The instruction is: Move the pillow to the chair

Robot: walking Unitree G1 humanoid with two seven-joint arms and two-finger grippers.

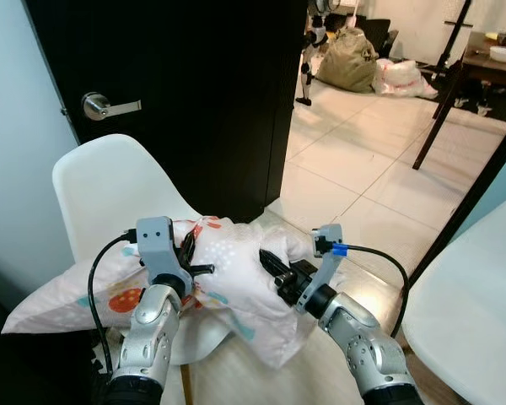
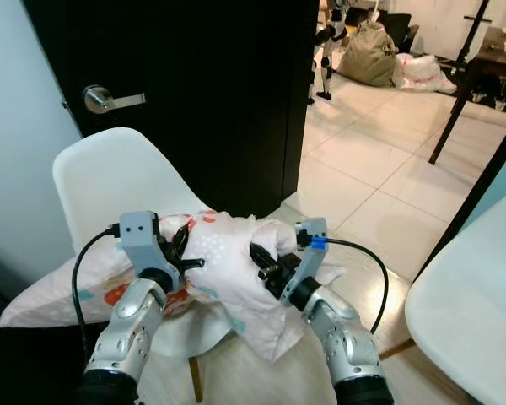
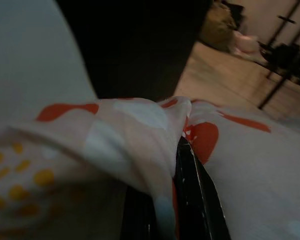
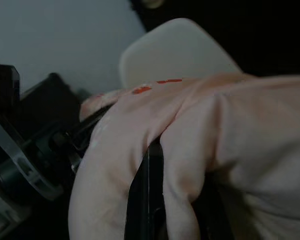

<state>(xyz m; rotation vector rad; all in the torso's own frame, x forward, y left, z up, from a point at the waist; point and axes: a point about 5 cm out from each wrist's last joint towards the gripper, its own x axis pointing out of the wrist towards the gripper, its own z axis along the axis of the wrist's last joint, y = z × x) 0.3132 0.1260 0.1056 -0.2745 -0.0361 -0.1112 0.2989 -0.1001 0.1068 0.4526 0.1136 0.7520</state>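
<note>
chair seat hidden under pillow, both end effector fingertips buried in fabric

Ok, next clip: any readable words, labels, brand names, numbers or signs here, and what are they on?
None can be read.
The pillow, pinched by the left gripper and right gripper over the white chair, carries only a pattern of coloured shapes.
The black door and its lever handle are unmarked.
</note>
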